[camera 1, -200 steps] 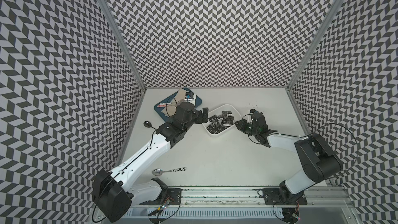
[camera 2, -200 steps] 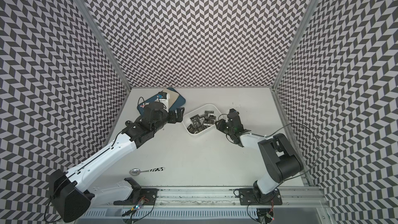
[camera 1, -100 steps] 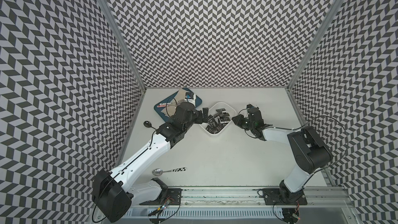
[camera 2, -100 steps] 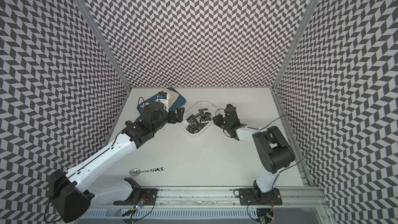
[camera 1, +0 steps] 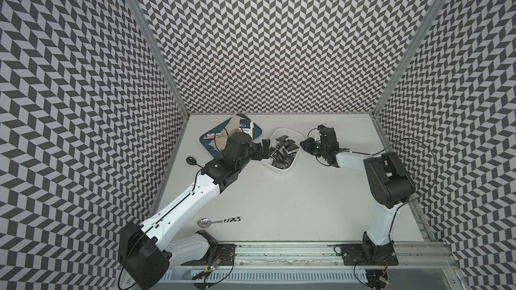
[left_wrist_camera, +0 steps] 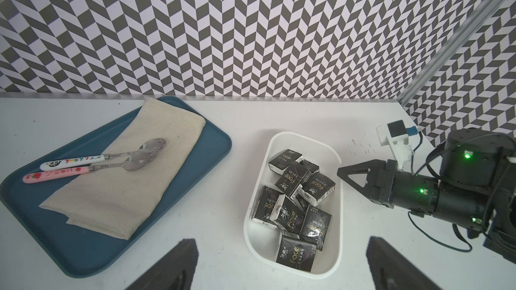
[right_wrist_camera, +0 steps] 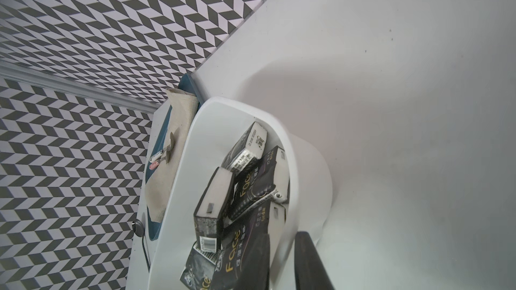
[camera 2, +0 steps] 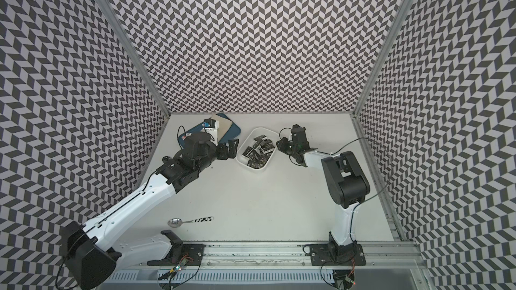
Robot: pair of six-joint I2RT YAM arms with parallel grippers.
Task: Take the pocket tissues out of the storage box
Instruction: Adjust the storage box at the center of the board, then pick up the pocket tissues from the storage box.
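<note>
- The pocket tissues lie in a loose heap inside the storage box. The black packets overlap at odd angles, some flat and some on edge.
- The storage box sits on the white table toward its far middle, just right of the blue tray and between the two grippers. Compared with a second ago, it has shifted a little to the left and toward the far side.
- The right gripper is at the box's right wall. In the right wrist view one finger is inside against the packets and the other finger is outside. The white wall is pinched between the narrow jaws, so the gripper is clamped on the box wall rather than on a packet.
- Over the last second the right gripper has travelled left and toward the far side. The arm's elbow has swung inward with it.
- The left gripper hovers just left of the box, by its near-left rim. Its jaws are spread wide and it holds nothing. It is where it was a second ago.
- The blue tray lies at the far left and carries a folded beige cloth.
- A white-handled spoon and a pink-handled spoon rest side by side on the cloth.
- Farther out, a patterned-handle spoon lies on the table well toward the near edge. A small black spoon-like utensil lies at the left, beside the left arm.
</note>
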